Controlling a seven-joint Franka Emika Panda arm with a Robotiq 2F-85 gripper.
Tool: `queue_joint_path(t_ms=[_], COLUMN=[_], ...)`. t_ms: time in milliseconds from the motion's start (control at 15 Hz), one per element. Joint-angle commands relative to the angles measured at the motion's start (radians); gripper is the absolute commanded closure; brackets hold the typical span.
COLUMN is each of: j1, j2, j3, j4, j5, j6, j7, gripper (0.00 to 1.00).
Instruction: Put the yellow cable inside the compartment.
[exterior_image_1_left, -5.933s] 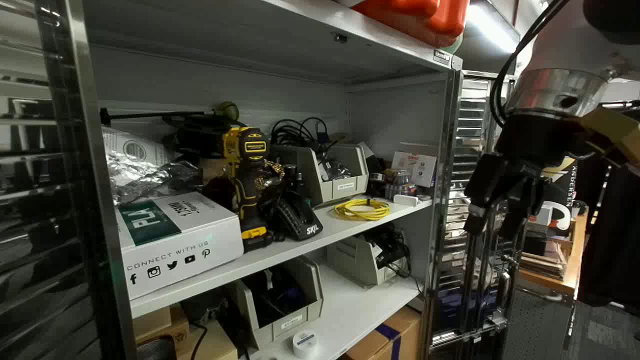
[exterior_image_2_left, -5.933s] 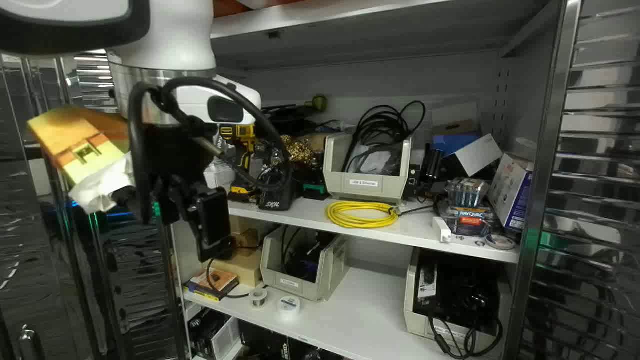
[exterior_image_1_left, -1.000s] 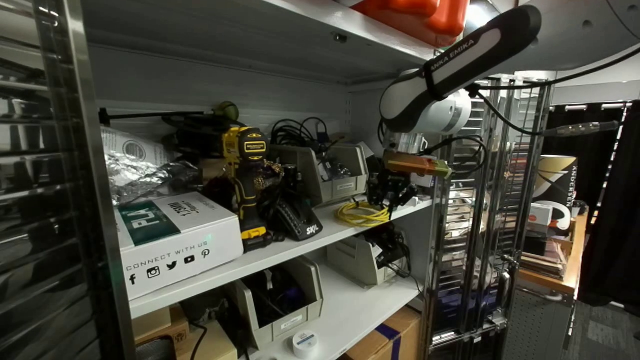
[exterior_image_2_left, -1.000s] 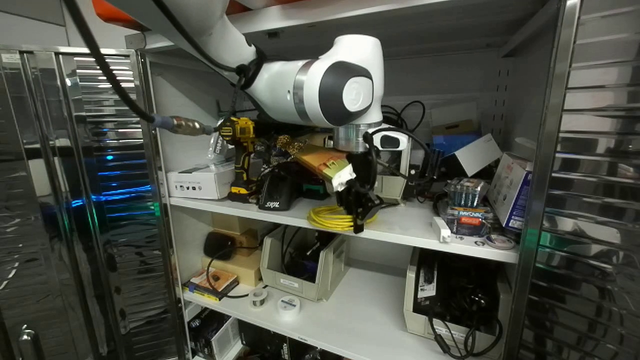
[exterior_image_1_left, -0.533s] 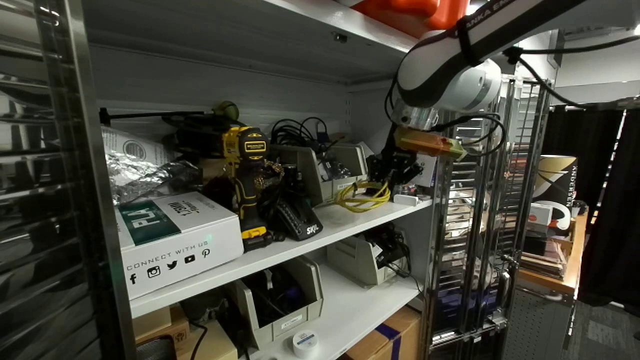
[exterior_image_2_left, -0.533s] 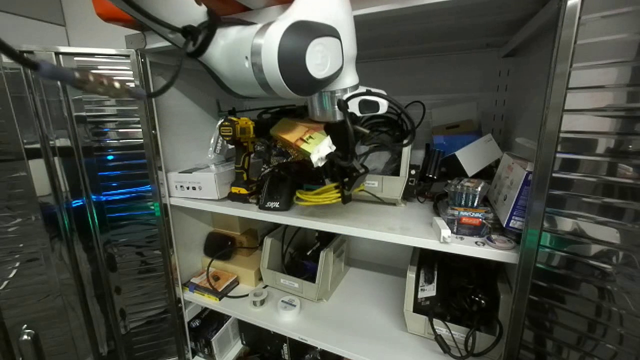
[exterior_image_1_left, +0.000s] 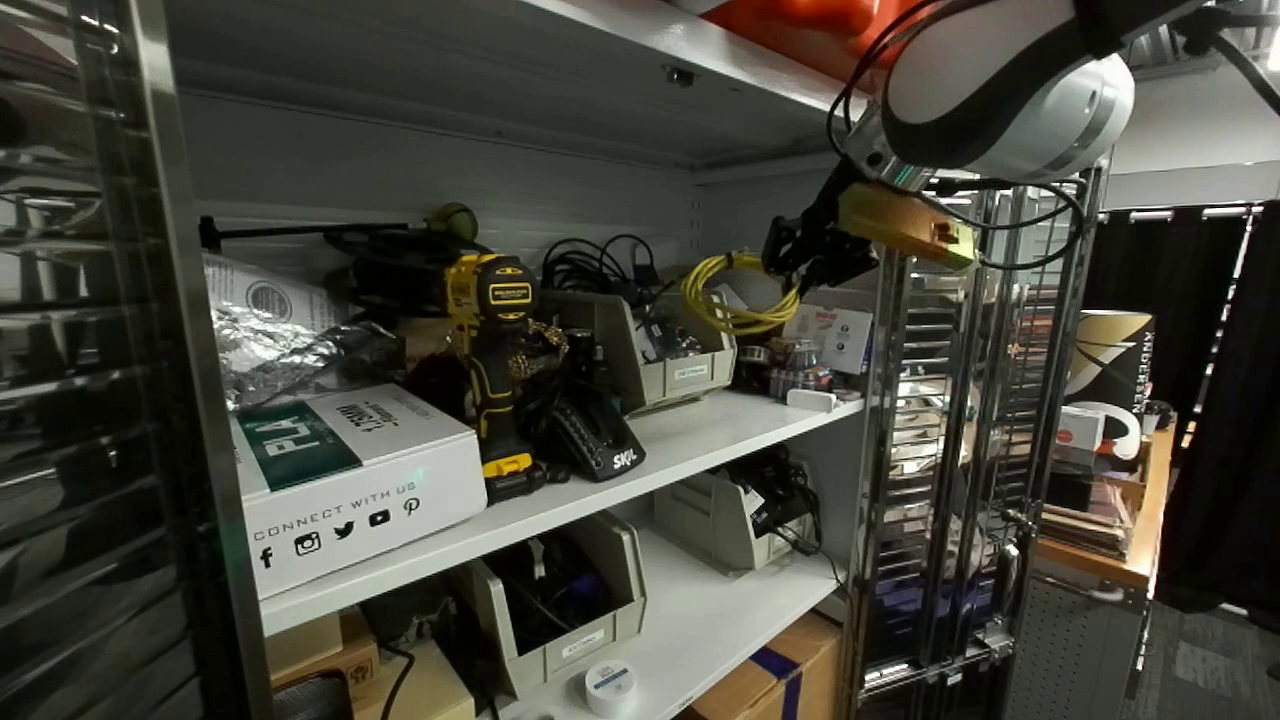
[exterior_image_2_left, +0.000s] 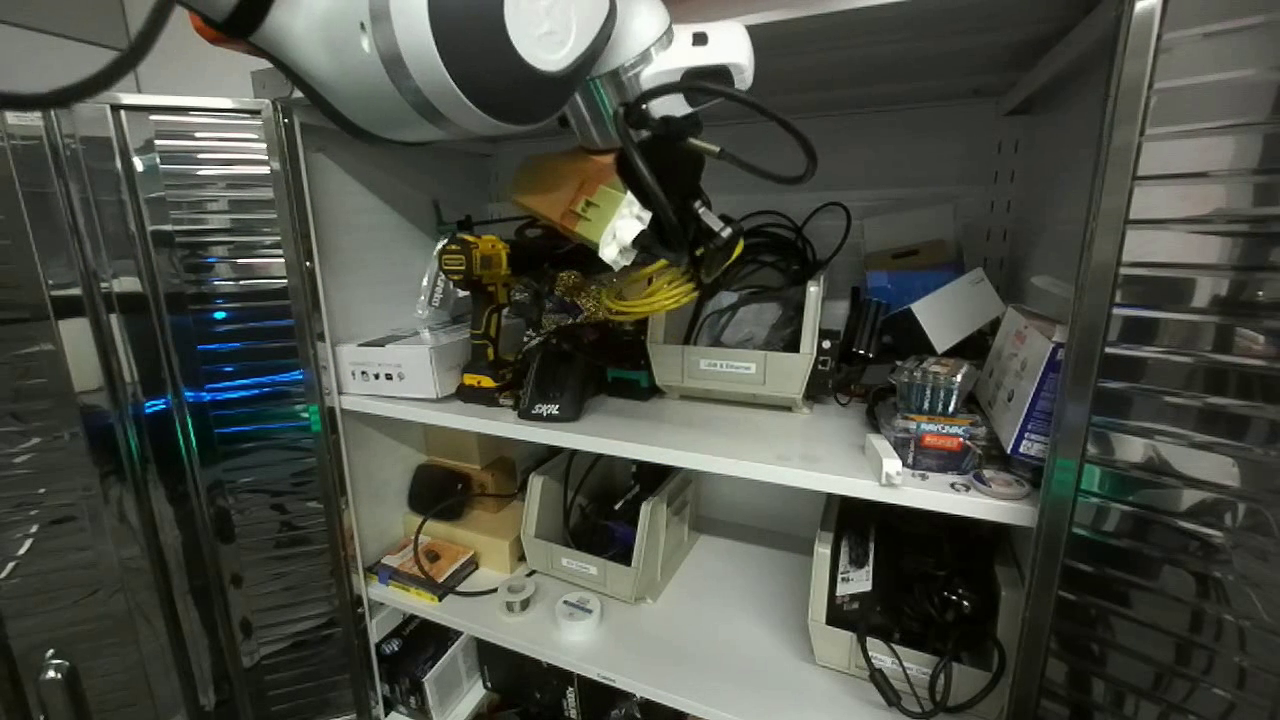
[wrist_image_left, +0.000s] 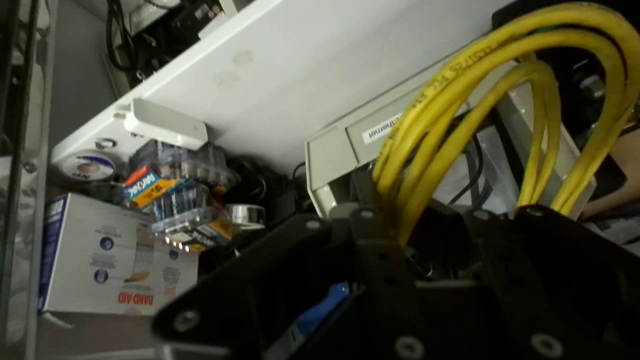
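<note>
Holding yellow cable (exterior_image_2_left: 652, 292) | hand (exterior_image_1_left: 793, 270) higher than white shelf (exterior_image_2_left: 750, 435) | slatted doors (exterior_image_2_left: 1190, 320) | dark curtains (exterior_image_1_left: 1150, 265)

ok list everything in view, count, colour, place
yellow cable: 1, yellow, gripped, higher than upper shelf
labelled bins: 3, beige, one upper shelf, two lower shelf
drill: 1, yellow-black, upper shelf
SKIL unit: 1, black, upper shelf
green-labelled box: 1, white, upper shelf
BAND-AID box: 1, white-purple, upper shelf
battery packs: 2+, multicoloured, upper shelf
round tub: 1, white, lower shelf
cardboard boxes: 2+, brown, lower shelf and below
smaller clutter: uncounted, mixed, both shelves
gripper: 1, black, holding yellow cable
arm: 1, white-black, above gripper
</note>
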Motion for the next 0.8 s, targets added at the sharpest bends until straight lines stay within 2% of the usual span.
queue_joint_path(t_ms=[0,333,533,733], j1=[-0.033,-0.035,0.001,0.015], j2=[0.081,0.324,0.439,0.499], j3=[0.016,0.006,-0.006,0.022], j4=[0.009,0.143,0.277,0.395], j5=[-0.028,-0.104,-0.135,-0.09], j6=[0.199,0.375,0.405,0.389], j7=[-0.017,0.048,0.111,0.113], gripper=[0.93,0.93,0.93,0.93])
